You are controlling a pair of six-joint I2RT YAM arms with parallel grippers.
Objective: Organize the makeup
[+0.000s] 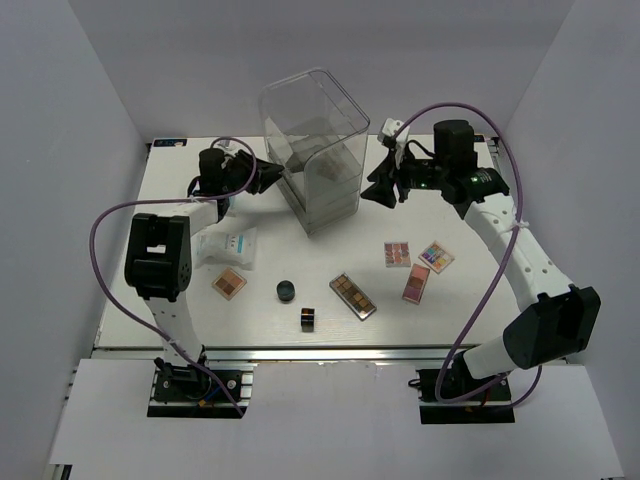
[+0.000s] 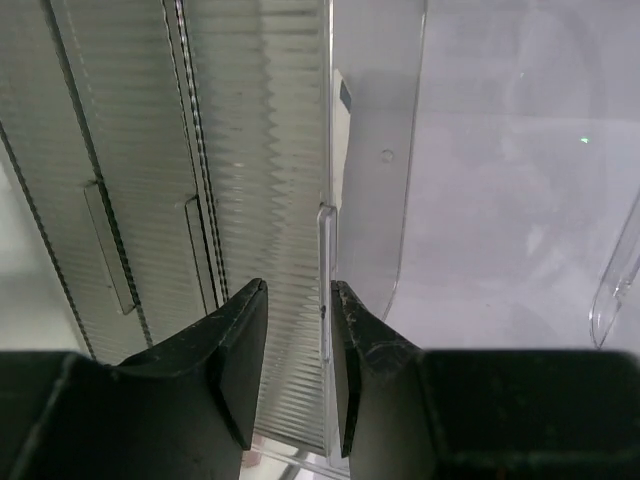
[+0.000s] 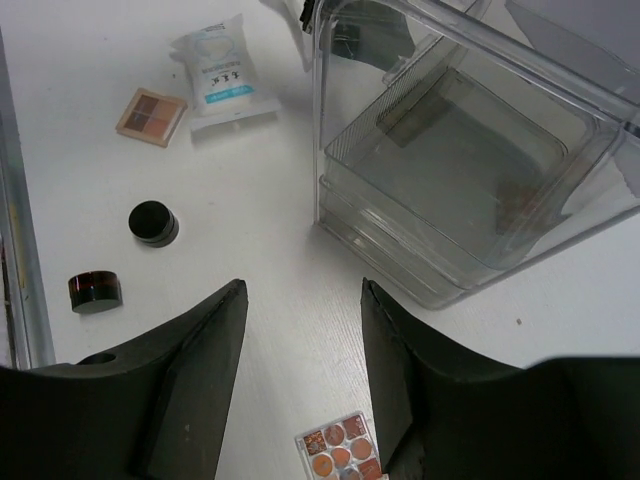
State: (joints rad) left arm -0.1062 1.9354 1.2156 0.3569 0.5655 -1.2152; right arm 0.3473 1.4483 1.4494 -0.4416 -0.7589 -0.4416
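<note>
My left gripper sits close against the left face of the clear drawer box. Its jaws stand a narrow way apart, and 1 thin upright edge of the box shows in the gap, just beside my right-hand finger. As far as I can see, nothing is pinched. My right gripper hangs off the box's right side with its jaws spread and empty, pointing mostly sideways toward the box.

None of the makeup is in hand. It all lies on the table on the near side of the box:
- Near left of the box are the white packets and a brown palette.
- Straight in front of it are the black jar and the dark cube.
- Near right of it are the long brown palette and 3 smaller palettes.

The box looks tall and light to me. If I close my left gripper on that thin edge and pull off-line, the whole box may slide or tip instead of a drawer coming out. The slick plastic could also slip from my fingers. Both arms are near the box, so a careless sideways swing of my right arm could knock it over onto the palettes
</note>
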